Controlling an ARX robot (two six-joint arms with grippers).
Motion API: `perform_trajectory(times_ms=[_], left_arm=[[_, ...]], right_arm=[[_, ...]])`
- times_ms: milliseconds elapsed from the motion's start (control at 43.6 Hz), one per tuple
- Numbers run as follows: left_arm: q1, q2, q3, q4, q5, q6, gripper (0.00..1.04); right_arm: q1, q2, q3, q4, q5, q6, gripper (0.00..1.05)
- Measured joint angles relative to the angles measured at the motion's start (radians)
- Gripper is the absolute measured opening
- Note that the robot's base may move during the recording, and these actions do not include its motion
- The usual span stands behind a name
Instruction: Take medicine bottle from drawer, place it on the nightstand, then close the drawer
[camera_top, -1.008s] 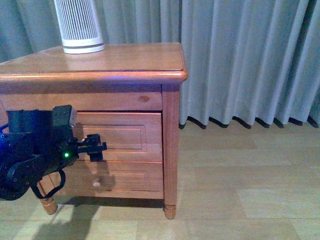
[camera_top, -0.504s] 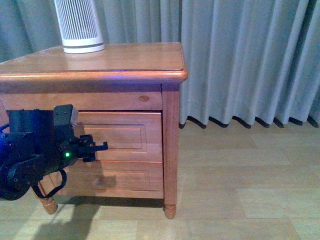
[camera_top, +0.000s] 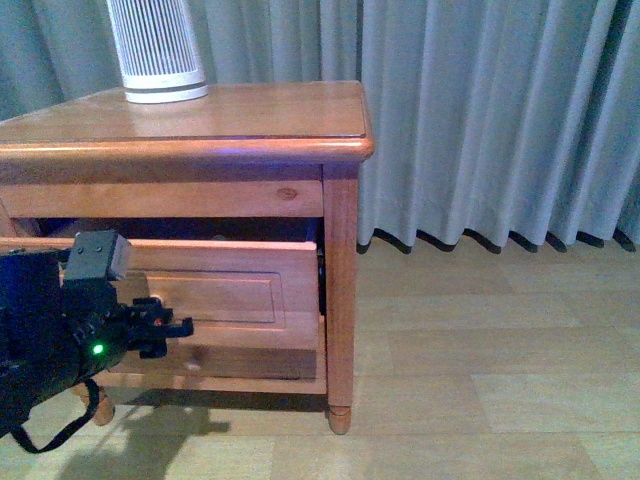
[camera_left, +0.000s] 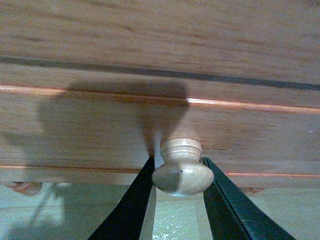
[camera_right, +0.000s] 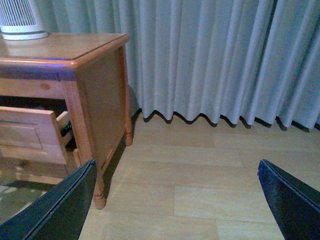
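The nightstand (camera_top: 250, 120) stands at the left. Its upper drawer (camera_top: 235, 290) is partly pulled out, with a dark gap above the front. My left gripper (camera_top: 165, 325) is shut on the drawer knob. In the left wrist view both black fingers (camera_left: 135, 200) press the sides of the round knob (camera_left: 183, 175). The medicine bottle is hidden; the drawer's inside is dark. My right gripper (camera_right: 176, 165) is open and empty over the floor to the right of the nightstand (camera_right: 100, 85). It also sees the open drawer (camera_right: 30, 135) from the side.
A large white ribbed cylinder (camera_top: 155, 50) stands at the back left of the nightstand top. The lower drawer (camera_top: 260, 362) is closed. Grey curtains (camera_top: 480, 120) hang behind. Wooden floor (camera_top: 480, 380) spreads to the right.
The upper drawer has slid out toward me from closed. My left gripper, shut on its knob, has moved toward me with it.
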Motion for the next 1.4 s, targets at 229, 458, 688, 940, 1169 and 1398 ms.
perform_trajectory(times_ms=[229, 458, 688, 940, 1169, 1398], left_arm=[[0.050, -0.100, -0.262, 0.139, 0.057, 0.051, 0.25], [0.100, -0.174, -0.436, 0.205, 0.109, 0.091, 0.25], [0.153, -0.275, -0.610, 0.234, 0.139, 0.130, 0.25], [0.217, -0.315, -0.715, 0.253, 0.092, 0.159, 0.36], [0.219, -0.342, -0.715, 0.249, 0.080, 0.157, 0.79], [0.208, -0.425, -0.730, 0.208, 0.060, 0.139, 0.98]], right_arm=[[0.000, 0.000, 0.000, 0.000, 0.000, 0.000, 0.98], [0.000, 0.000, 0.000, 0.000, 0.000, 0.000, 0.98], [0.000, 0.000, 0.000, 0.000, 0.000, 0.000, 0.98], [0.000, 0.000, 0.000, 0.000, 0.001, 0.000, 0.98], [0.000, 0.000, 0.000, 0.000, 0.000, 0.000, 0.98], [0.000, 0.000, 0.000, 0.000, -0.001, 0.000, 0.98]])
